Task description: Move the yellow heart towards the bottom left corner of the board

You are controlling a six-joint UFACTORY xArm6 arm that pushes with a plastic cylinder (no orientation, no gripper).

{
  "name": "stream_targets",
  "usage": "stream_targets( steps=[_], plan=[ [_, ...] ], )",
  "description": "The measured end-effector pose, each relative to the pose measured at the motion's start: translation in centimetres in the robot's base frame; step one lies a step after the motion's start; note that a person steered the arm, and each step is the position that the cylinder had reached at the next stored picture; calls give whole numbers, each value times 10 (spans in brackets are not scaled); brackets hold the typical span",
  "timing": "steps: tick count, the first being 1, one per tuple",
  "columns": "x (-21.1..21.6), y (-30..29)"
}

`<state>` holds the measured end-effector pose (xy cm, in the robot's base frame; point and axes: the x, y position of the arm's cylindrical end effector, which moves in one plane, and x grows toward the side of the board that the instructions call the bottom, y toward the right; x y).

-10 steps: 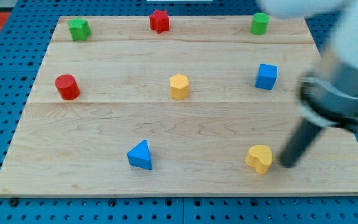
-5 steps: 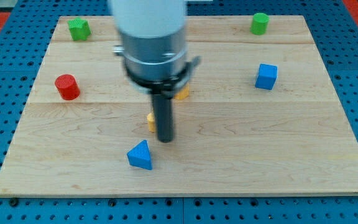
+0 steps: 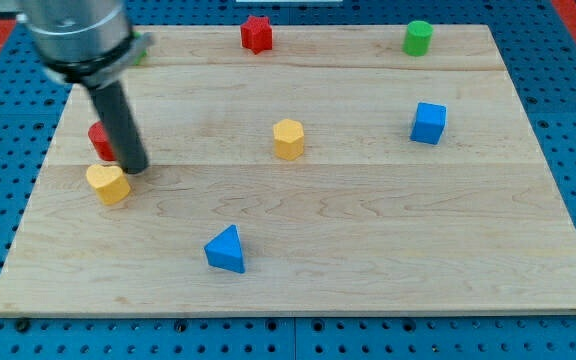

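Beside my tip (image 3: 134, 168), yellow heart (image 3: 108, 184), point down-right.

Your view shows my tip (image 3: 134, 168) touching the yellow heart (image 3: 108, 184) at its 1 o'clock edge, the rod hiding part of the red cylinder (image 3: 99, 140). The blue triangle (image 3: 226, 250) lies at the heart's 4 o'clock, well apart.

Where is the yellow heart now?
The yellow heart lies at the view's left, just below the red cylinder, with my tip at its upper right.
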<state>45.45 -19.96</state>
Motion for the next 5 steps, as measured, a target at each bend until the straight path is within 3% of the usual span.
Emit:
stream_targets(
  steps=[2, 4, 5],
  plan=[
    [83, -34],
    [-19, 103],
    [-57, 115]
  ],
)
